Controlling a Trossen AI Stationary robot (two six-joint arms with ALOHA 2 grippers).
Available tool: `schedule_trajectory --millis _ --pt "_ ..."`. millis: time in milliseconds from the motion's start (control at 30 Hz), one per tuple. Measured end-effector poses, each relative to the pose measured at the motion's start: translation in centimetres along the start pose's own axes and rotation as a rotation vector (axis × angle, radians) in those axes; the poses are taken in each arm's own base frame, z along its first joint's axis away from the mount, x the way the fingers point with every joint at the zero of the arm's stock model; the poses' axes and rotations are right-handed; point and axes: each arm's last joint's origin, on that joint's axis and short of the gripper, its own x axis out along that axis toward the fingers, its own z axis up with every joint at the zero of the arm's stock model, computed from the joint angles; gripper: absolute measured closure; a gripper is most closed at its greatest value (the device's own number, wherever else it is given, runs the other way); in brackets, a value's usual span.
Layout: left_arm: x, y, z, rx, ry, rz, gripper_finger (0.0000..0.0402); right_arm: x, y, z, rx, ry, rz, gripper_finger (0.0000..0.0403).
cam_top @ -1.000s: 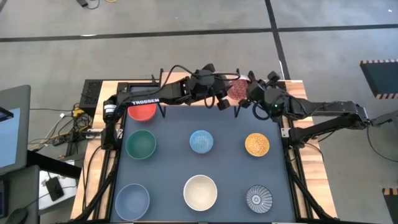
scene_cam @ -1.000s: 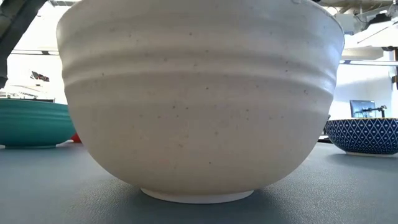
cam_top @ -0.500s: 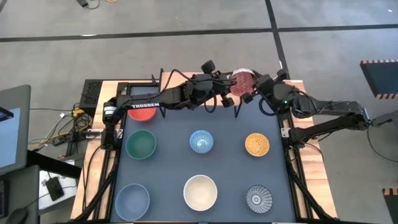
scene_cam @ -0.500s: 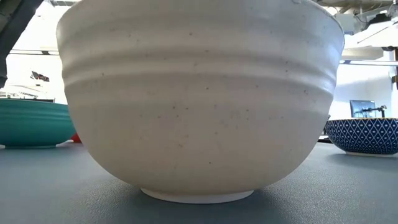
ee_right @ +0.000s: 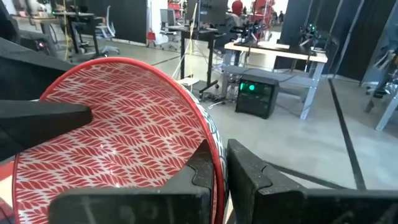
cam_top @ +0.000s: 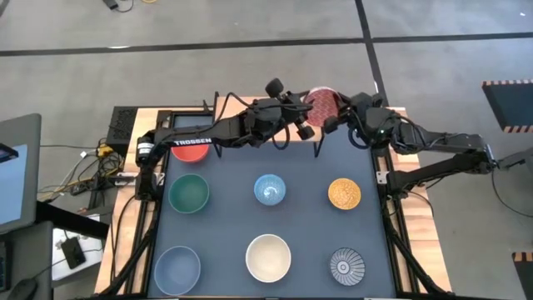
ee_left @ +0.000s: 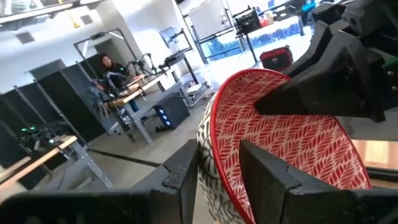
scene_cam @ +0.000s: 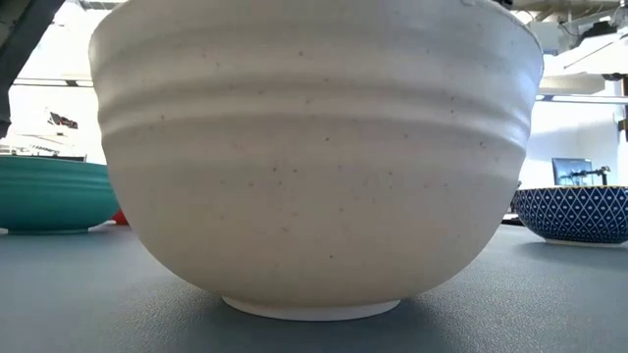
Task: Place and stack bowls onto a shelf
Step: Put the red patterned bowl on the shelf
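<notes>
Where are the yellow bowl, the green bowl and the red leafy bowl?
yellow bowl (cam_top: 344,193), high view, the middle of its inside.
green bowl (cam_top: 189,193), high view, the middle of its inside.
red leafy bowl (ee_right: 118,152), right wrist view, its patterned inside.

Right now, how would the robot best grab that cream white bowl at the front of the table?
By its rim, from straight above. The cream white bowl sits upright and open, and its ribbed wall bulges too wide to span, so one finger should go inside and one outside, as the right end effector pinches the red patterned bowl.
</notes>
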Motion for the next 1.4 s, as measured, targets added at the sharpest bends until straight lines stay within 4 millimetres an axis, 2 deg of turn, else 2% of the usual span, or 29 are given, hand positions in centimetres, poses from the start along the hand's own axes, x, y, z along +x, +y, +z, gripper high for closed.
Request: schedule_trajectory --millis 133,367,567,767,933,1033,1133,1233,1300,1400 --pt "0.0 0.0 -0.1 -0.002 0.015 0.026 0.032 0.2 0.3 0.2 -0.052 -0.017 0.005 0.0356" --pt "0.1 0.3 0.0 -0.038 0.011 0.091 0.0384 0.1 0.2 1.1 -0.057 -0.044 0.007 0.0346" --pt "0.2 0.4 0.1 -0.036 -0.001 0.106 0.0392 0.2 0.2 1.3 -0.07 -0.048 0.014 0.033" --pt "0.6 0.8 -0.4 0.037 0.038 0.14 0.0401 0.7 -0.2 1.6 -0.059 -0.06 0.006 0.0267" --pt "1.6 1.2 -1.9 0.096 0.137 0.14 0.0401 0.7 -1.9 2.4 -0.023 -0.083 -0.05 0.0202" --pt "1.5 3.0 -1.3 0.036 0.169 0.14 0.0401 1.0 -2.5 2.4 -0.026 -0.078 -0.08 0.0174" --pt "1.8 5.5 -1.6 0.011 0.262 0.105 0.0401 1.2 -2.9 2.3 -0.035 -0.07 -0.098 0.0161" --pt "2.2 8.8 -2.9 -0.04 0.406 0.04 0.0401 1.2 -3.2 1.9 -0.049 -0.038 -0.114 0.0159" --pt "2.3 11.6 -3.7 -0.136 0.486 0.002 0.0401 1.3 -3.3 1.4 -0.026 -0.006 -0.103 0.016" --pt "2.2 15.3 -6.0 -0.239 0.659 -0.059 0.0401 1.5 -3.4 0.6 0.035 0.059 -0.058 0.0161"
